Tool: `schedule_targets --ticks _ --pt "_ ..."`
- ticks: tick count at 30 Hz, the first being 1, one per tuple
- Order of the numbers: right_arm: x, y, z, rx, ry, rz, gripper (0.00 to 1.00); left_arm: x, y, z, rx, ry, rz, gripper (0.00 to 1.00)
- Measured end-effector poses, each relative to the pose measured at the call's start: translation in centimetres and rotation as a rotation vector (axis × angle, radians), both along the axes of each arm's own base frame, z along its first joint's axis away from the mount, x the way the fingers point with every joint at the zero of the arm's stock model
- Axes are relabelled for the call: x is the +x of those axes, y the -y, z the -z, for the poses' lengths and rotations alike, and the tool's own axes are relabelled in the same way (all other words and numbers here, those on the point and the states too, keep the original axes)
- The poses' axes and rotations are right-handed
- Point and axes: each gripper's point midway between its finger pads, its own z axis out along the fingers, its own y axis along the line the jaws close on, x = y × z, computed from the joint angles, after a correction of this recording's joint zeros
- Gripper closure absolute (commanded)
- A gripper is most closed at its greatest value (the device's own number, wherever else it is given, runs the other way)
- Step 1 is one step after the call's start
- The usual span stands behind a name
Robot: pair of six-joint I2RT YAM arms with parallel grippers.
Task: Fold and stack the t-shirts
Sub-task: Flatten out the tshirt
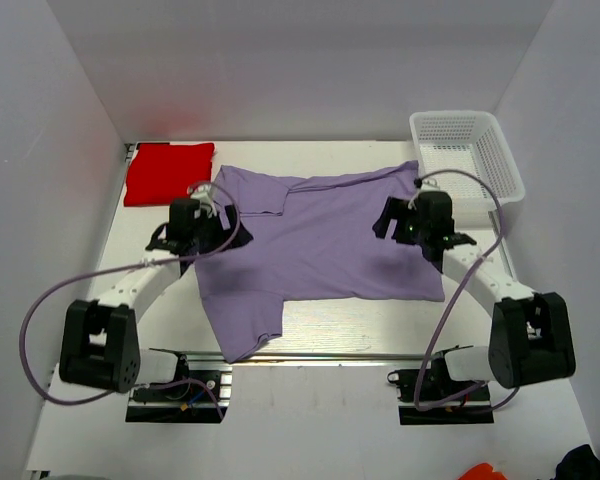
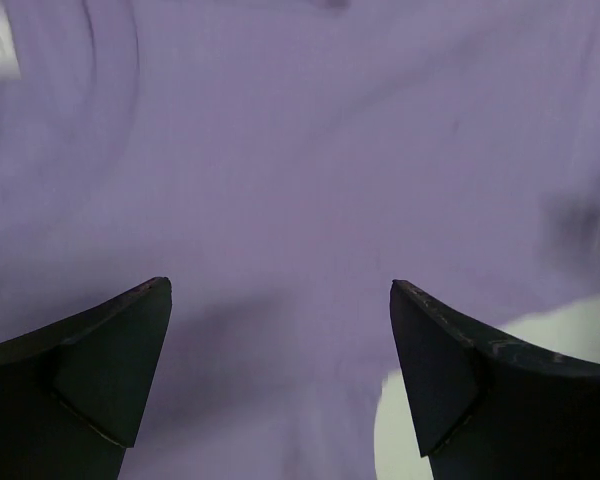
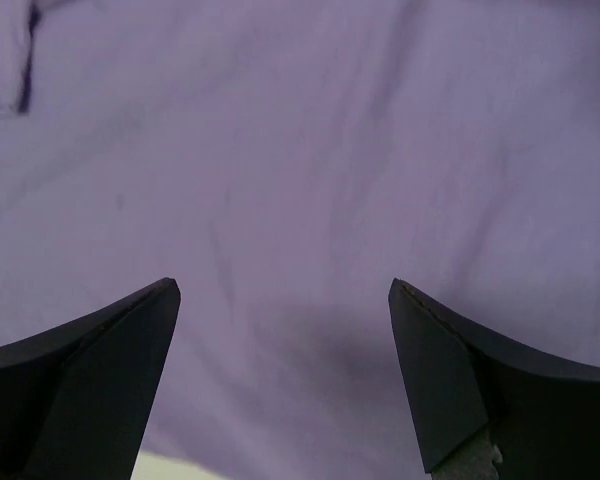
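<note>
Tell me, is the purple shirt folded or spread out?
Spread out: the purple shirt lies flat on the table, a sleeve sticking out; the red shirt beside it is a folded rectangle.

The lavender t-shirt [image 1: 320, 240] is soft, matt cloth with faint creases, and the red t-shirt [image 1: 168, 172] is matt cloth that looks smoother and flatter. The basket [image 1: 507, 165] is white plastic mesh with a slight sheen, while the surface [image 1: 330, 325] is white, smooth and faintly glossy with fine streaks. The left claw [image 2: 280, 283] and right claw [image 3: 285, 286] have dull black, smooth fingers, seemingly plastic, lightly scuffed at the edges.
</note>
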Motion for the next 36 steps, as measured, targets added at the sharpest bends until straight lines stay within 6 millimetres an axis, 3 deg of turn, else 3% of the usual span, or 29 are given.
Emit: schedule_targets --ticks 4,8,11,15,25,32,36 --pt "-3.5 0.4 2.6 0.054 -0.08 0.048 0.09 -5.7 0.3 2.6 -0.028 -0.134 0.016 0.0" --pt "-4.4 0.6 2.2 0.09 -0.073 0.082 0.09 -9.4 0.5 3.7 -0.047 -0.208 0.024 0.0" --pt "-4.5 0.6 2.1 0.106 -0.065 0.091 0.09 -11.1 0.2 5.6 -0.028 -0.287 0.011 0.0" --pt "-5.5 1.0 3.8 0.098 -0.11 0.118 0.09 -12.1 0.0 7.3 -0.016 -0.36 0.002 0.0" --pt "-8.4 2.5 9.3 0.046 -0.254 0.185 0.09 -12.8 -0.3 8.8 -0.016 -0.401 -0.031 0.0" --pt "-8.7 2.2 9.1 0.115 -0.228 0.228 0.09 -13.2 -0.5 8.9 -0.043 -0.413 -0.089 0.0" --pt "-11.3 2.3 8.9 0.19 -0.231 0.268 0.09 -14.1 -0.5 8.8 -0.086 -0.441 -0.139 0.0"
